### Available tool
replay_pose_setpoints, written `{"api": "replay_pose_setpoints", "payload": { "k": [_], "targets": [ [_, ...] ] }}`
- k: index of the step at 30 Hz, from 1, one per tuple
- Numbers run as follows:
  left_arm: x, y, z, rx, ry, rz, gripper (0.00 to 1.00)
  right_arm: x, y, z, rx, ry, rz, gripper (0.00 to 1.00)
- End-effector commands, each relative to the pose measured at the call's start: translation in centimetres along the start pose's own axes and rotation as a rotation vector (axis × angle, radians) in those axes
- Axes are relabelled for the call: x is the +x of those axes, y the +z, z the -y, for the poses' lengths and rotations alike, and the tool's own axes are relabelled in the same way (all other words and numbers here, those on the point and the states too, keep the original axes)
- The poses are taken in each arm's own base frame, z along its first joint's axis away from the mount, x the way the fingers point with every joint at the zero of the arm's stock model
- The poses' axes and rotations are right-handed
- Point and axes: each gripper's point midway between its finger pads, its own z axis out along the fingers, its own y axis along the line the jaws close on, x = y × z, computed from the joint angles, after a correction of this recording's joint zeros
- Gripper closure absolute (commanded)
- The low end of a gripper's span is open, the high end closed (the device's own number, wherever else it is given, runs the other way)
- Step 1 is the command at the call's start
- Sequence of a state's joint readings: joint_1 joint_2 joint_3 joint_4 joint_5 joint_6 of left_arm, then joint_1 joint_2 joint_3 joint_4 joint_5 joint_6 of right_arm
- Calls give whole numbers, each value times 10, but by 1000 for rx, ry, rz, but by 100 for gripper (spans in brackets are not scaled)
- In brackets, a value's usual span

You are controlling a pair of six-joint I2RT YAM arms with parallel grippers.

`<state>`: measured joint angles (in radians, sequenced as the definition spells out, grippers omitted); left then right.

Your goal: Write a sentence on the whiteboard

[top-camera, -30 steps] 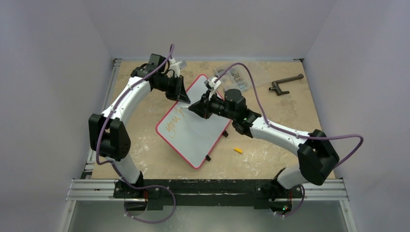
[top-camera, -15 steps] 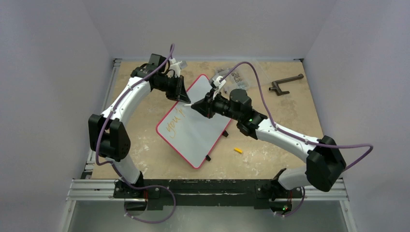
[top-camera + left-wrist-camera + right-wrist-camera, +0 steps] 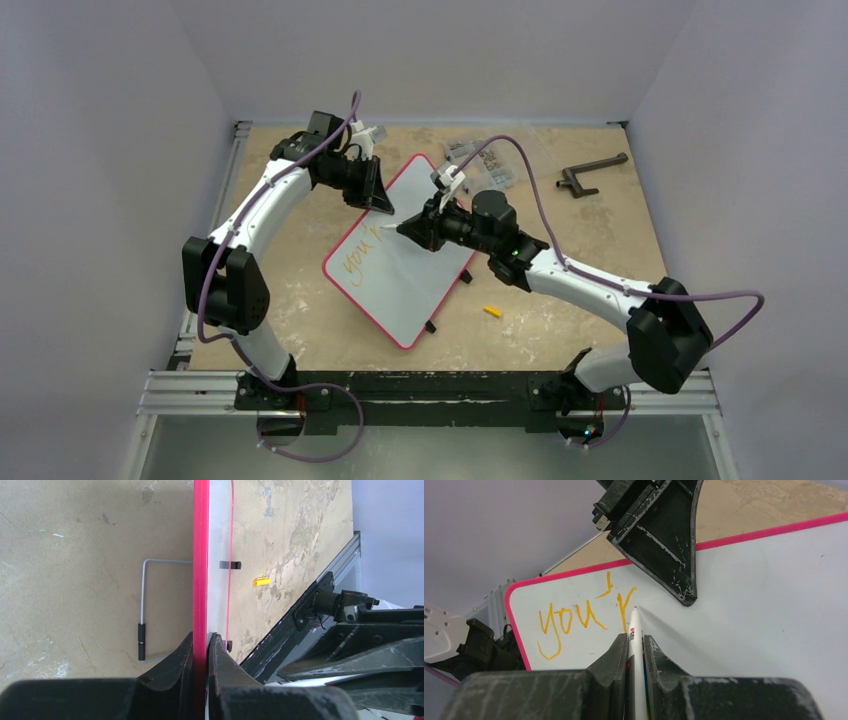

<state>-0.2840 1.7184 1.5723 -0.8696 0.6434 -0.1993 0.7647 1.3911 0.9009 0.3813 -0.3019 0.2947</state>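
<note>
The whiteboard, white with a red rim, lies tilted in the middle of the table. My left gripper is shut on the whiteboard's far rim, one finger on each face. My right gripper is shut on a white marker pen, whose tip rests on the whiteboard beside the last orange stroke. The sentence reads "you'" and then one fresh letter stroke in orange. It runs along the board's left part.
A small yellow cap lies on the table right of the board. A clear parts box and a dark handle-like tool sit at the back right. A bent metal rod lies beside the board's rim.
My right gripper carried the pen tip up toward the left gripper, then a little back down, adding to the stroke after "you'". The left gripper and the board have stayed put.
</note>
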Motion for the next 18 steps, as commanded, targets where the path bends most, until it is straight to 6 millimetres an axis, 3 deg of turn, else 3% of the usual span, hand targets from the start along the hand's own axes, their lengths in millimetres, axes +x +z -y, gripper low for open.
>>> {"api": "replay_pose_setpoints", "payload": {
  "k": [1,18],
  "targets": [
    [2,-8,-31,-175,62,12,100,-11,4,-1,-8,-11,47,100],
    [2,-8,-30,-172,63,15,100,3,8,14,50,-16,17,100]
  ]
}}
